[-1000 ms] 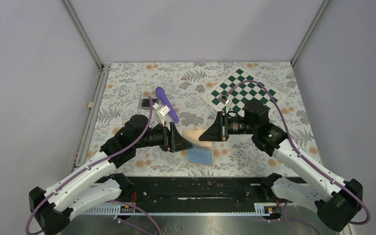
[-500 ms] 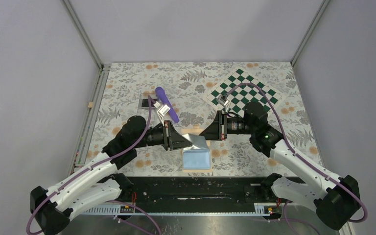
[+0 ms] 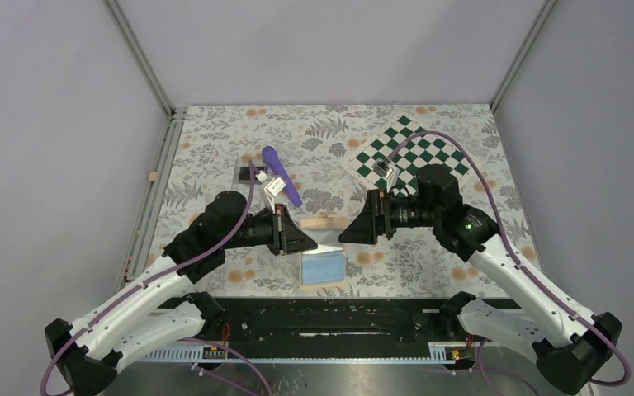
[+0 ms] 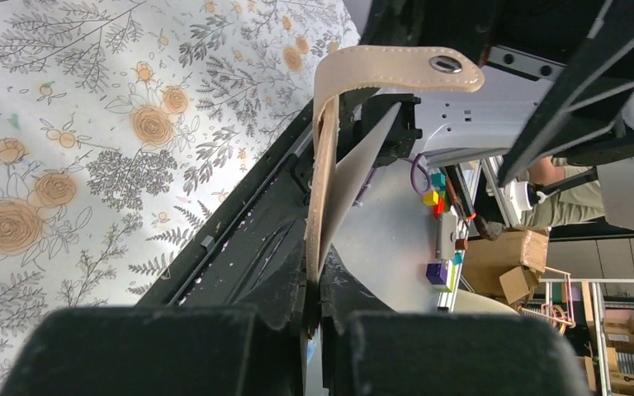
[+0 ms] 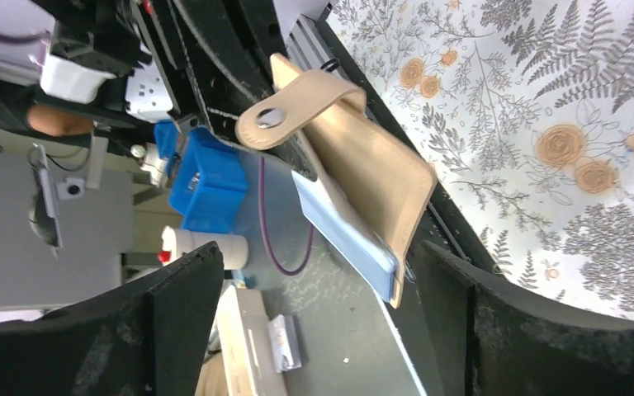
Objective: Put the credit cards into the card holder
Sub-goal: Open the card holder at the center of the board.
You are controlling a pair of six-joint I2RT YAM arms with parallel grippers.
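Card holder point(image 3: 324, 268) unfolded at table's point(image 3: 314, 132) near edge, left gripper point(image 3: 310, 245) pinching one panel, right gripper point(image 3: 347, 234) spread wide beside it

Card holder point(image 3: 324, 268): tan leather, opened out, blue-grey inner panel facing up, near the surface's near edge. Tan strap with a round metal snap curls over at its free end. One edge is pinched in the left gripper point(image 3: 308, 242).

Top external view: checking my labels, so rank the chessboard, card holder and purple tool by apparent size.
1. chessboard
2. card holder, held aloft, nearer the camera
3. purple tool, long but thin
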